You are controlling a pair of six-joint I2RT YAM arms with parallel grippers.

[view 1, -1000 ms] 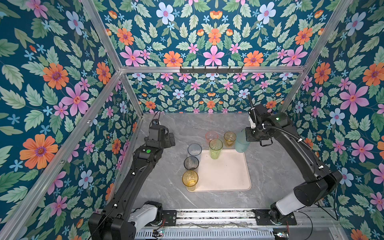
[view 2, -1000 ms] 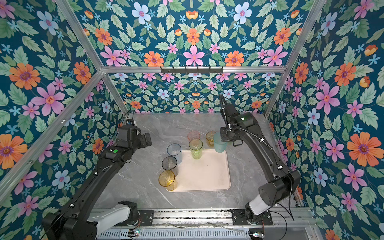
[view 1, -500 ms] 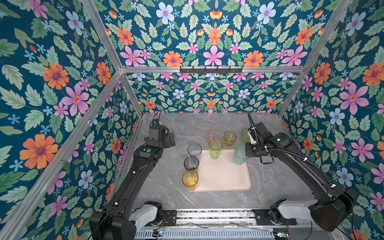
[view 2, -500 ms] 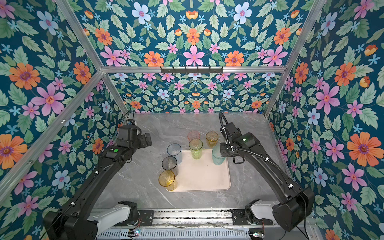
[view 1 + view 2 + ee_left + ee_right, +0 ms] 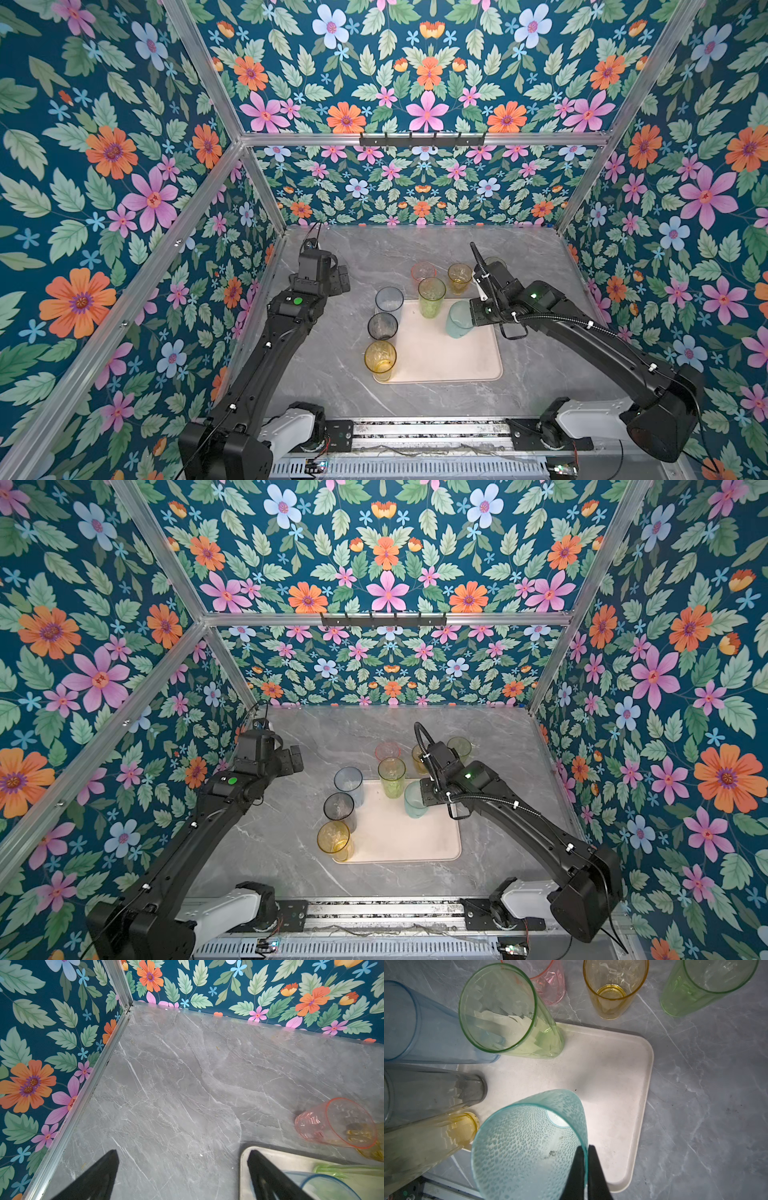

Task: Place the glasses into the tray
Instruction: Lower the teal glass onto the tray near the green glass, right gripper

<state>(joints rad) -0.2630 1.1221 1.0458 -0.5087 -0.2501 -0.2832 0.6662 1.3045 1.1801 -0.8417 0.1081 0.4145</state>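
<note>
The pale tray (image 5: 453,361) (image 5: 415,841) (image 5: 612,1068) lies mid-table. My right gripper (image 5: 586,1148) (image 5: 473,318) is shut on the rim of a dimpled teal glass (image 5: 527,1147) (image 5: 459,319) (image 5: 414,799), holding it upright over the tray's far right part. A tall green glass (image 5: 432,297) stands at the tray's far edge. Blue (image 5: 389,300), grey (image 5: 382,327) and amber (image 5: 380,359) glasses line its left edge. My left gripper (image 5: 182,1154) (image 5: 338,279) is open and empty, above the table left of the tray's far corner.
On the table behind the tray stand a pink glass (image 5: 423,272) (image 5: 332,1124), a short amber glass (image 5: 459,277) and a green glass (image 5: 459,748) partly hidden by my right arm. Floral walls close the left, back and right sides.
My right gripper has carried the teal glass from behind the tray's far right corner forward over the tray. The left arm has not moved.
</note>
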